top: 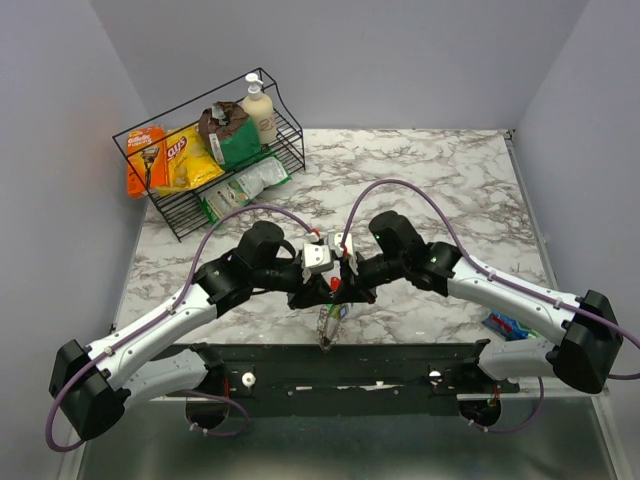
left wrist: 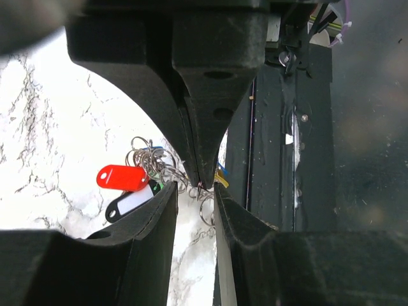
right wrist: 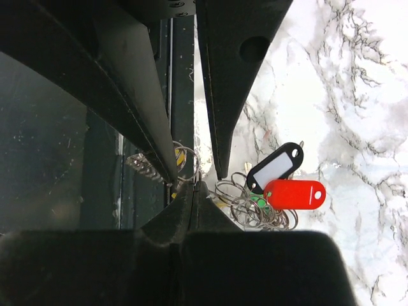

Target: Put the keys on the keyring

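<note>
Marble tabletop, and both arms are nosed together over its near edge, so I reckon this is the threading step. The right claw is pinched tight on what looks like the keyring, hanging near the red tag. The left claw is roughly a quarter open with its jaws straddling that same spot, nothing clearly clamped. Next it needs a key lined up with the ring's split. The ring is thin shiny wire, looks fiddly.
</note>
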Controlling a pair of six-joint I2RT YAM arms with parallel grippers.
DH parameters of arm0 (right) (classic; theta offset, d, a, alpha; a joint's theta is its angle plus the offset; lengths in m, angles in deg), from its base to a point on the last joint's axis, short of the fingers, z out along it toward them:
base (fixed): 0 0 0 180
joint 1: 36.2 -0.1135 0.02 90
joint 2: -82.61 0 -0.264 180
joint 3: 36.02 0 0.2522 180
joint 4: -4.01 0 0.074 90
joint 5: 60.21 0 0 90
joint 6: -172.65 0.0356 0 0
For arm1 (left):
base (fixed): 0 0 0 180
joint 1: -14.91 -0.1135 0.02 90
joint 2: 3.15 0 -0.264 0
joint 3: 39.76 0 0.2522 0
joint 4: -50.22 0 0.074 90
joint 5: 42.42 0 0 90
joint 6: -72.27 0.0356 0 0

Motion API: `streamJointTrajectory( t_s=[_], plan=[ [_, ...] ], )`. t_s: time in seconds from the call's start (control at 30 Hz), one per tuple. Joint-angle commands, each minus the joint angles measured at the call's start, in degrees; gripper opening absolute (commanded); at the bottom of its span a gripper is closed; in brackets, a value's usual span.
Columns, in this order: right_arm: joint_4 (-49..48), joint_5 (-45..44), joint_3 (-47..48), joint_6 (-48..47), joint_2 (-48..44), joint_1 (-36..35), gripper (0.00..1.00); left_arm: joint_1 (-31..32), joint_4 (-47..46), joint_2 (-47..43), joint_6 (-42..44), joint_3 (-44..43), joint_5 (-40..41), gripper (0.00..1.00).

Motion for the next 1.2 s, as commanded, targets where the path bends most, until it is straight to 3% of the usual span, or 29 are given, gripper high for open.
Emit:
streamJointTrajectory(
  t_s=[0.0,0.67,0.83,1.0,1.17],
  plan=[
    [-3.5,2.2,-0.4,-1.0,-1.8,0.1,0.00,0.4,3.4,0.6,1.3,-1.7,1.9,0.38],
    [-4.1,2.0,-0.8,-0.8,-2.3,0.3,0.00,2.4,3.8,4.8,1.2,-2.3,3.4,0.34],
    [-4.7,1.9,-1.0,-0.7,-2.7,0.2,0.00,2.8,2.7,5.0,-0.6,-2.3,6.4,0.37],
    [-5.6,2.5,-1.6,-0.2,-3.1,0.3,0.00,2.8,-8.0,-1.8,-4.9,3.1,10.6,0.47],
    [-5.8,2.9,-2.0,-0.3,-3.4,0.2,0.01,2.7,-11.9,-9.9,-6.4,8.6,16.4,0.52]
  ],
)
